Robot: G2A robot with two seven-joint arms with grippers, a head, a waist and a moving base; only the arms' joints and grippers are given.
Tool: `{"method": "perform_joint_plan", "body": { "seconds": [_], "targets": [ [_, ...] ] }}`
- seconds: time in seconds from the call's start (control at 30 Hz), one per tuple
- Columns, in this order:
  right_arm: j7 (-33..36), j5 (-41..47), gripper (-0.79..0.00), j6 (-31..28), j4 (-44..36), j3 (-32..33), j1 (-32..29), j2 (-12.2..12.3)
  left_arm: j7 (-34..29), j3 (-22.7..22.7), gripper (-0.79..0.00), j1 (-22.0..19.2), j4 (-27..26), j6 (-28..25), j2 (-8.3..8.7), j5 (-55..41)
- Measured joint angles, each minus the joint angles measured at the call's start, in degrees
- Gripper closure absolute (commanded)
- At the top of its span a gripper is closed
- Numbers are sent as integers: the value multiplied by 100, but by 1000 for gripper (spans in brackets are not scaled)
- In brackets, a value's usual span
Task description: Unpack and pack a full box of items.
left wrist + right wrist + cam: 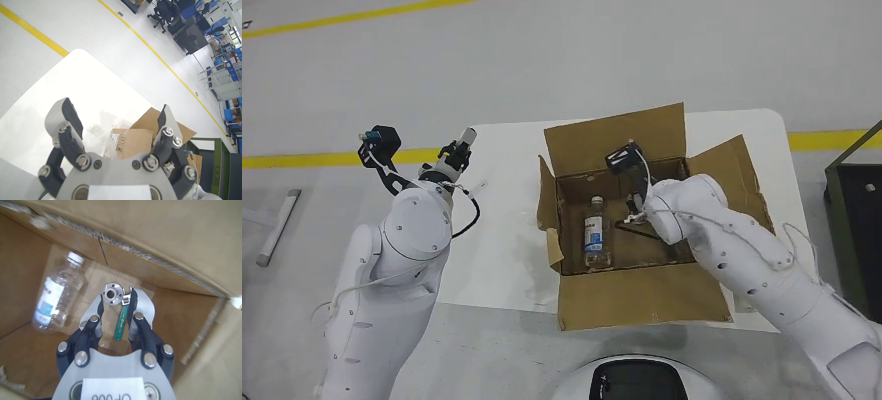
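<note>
Down inside the cardboard box (pixel 642 300) went the right gripper (pixel 117 297), and that was where the action sat: the box stood open on the white table (pixel 502 200), all four flaps folded outward, which left the arm a straight drop to the floor of it. Three things lay in there. A clear plastic bottle (pixel 56 298) lay on its side along one wall, well apart from the fingers, and a round metal flange (pixel 110 294) lay touching the head of a green-handled wrench (pixel 122 317) in the middle of the floor. The right gripper's fingers were spread part way, one on the outer side of the flange, the other against the wrench head, so both pieces sat in the gap together. Whether the pads were truly pressing on them I could not tell, and the pieces looked to be resting on the cardboard. My read was that this was the unpacking half, a pick being lined up, and with two parts between the fingers, closing could catch either one or push them askew. The left gripper (pixel 119 113) hung over the far side of the table away from the box, fingers spread wide with nothing between them, likely parked out of the working arm's way.
</note>
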Motion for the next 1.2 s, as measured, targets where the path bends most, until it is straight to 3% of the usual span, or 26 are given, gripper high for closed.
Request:
{"method": "perform_joint_plan", "body": {
  "seconds": [0.07,0.17,0.23,0.47,0.73,0.9,1.2],
  "targets": [
    [41,-76,-249,-45,-629,417,-288,103,0,0,-785,0,0,0,0,0],
    [87,-272,-74,-14,-1640,1228,-852,263,0,0,-785,0,0,0,0,0],
    [111,-357,0,49,-2301,1874,-1294,356,0,0,-785,0,0,0,0,0],
    [162,101,0,227,-3618,4181,-2792,511,0,0,-785,0,0,0,0,0],
    [582,1675,0,247,-3291,6273,-4195,512,0,0,-785,0,0,0,0,0],
    [1173,1631,0,202,-3017,6569,-4473,571,0,0,-785,0,0,0,0,0],
    [1675,554,0,-22,-2731,5885,-4348,679,0,0,-785,0,0,0,0,0]
  ]
}}
